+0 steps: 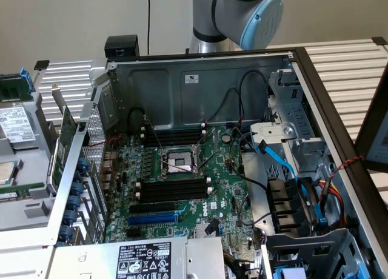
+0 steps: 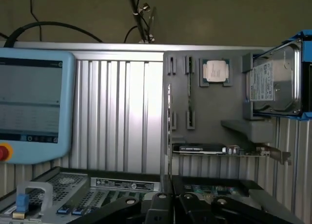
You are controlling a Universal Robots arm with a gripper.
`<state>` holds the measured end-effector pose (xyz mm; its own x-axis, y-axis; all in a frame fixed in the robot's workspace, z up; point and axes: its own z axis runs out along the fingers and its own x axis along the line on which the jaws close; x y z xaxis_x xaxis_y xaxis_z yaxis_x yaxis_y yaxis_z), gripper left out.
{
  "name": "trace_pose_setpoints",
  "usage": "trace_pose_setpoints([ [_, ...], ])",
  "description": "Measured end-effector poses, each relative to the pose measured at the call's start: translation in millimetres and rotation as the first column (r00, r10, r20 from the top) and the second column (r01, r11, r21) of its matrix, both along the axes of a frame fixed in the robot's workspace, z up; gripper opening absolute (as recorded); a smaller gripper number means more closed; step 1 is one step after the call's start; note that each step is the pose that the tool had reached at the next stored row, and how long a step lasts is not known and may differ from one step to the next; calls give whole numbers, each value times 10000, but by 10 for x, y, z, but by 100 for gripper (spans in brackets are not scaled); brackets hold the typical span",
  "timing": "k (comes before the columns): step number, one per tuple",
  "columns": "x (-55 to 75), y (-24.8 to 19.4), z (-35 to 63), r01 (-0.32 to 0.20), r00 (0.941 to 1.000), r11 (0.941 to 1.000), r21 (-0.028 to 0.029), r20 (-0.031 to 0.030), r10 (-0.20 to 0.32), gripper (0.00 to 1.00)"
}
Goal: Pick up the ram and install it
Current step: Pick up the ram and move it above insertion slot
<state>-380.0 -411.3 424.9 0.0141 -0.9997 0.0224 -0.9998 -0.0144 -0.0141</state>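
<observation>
Showing claw [image 2: 171, 200] closed near open computer case [image 1: 170, 88], white power-supply label [image 1: 142, 259], print too small to read

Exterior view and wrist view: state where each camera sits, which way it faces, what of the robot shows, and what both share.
Exterior view: sits above the open computer case, looking down at its motherboard; the arm's grey-and-blue joint shows behind the case.
Wrist view: rides the wrist, looking down on a grey parts holder and hard drive; the shut gripper shows.
Shared: the slatted metal table.
</observation>
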Motion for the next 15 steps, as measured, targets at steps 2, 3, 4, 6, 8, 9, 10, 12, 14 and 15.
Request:
trace_pose_setpoints([
  [2,91,-7,33,1,10000,10000,1,-1,-1,12],
  [3,136,-10,47,1,10000,10000,1,-2,-1,12],
  [4,181,-13,60,1,10000,10000,2,-1,-1,12],
  [6,272,-19,81,0,10000,10000,2,-4,0,12],
  [8,363,-23,98,2,10000,10000,3,-5,-2,12],
  [9,407,-26,105,2,10000,10000,3,-7,-2,12],
  [10,453,-28,110,1,10000,10000,2,-8,-1,12],
  [12,544,-31,115,0,10000,10000,3,-17,0,12],
  [14,624,-31,116,2,10000,10000,3,-31,-2,12],
  [15,664,-32,116,1,10000,10000,4,-39,-1,12],
])
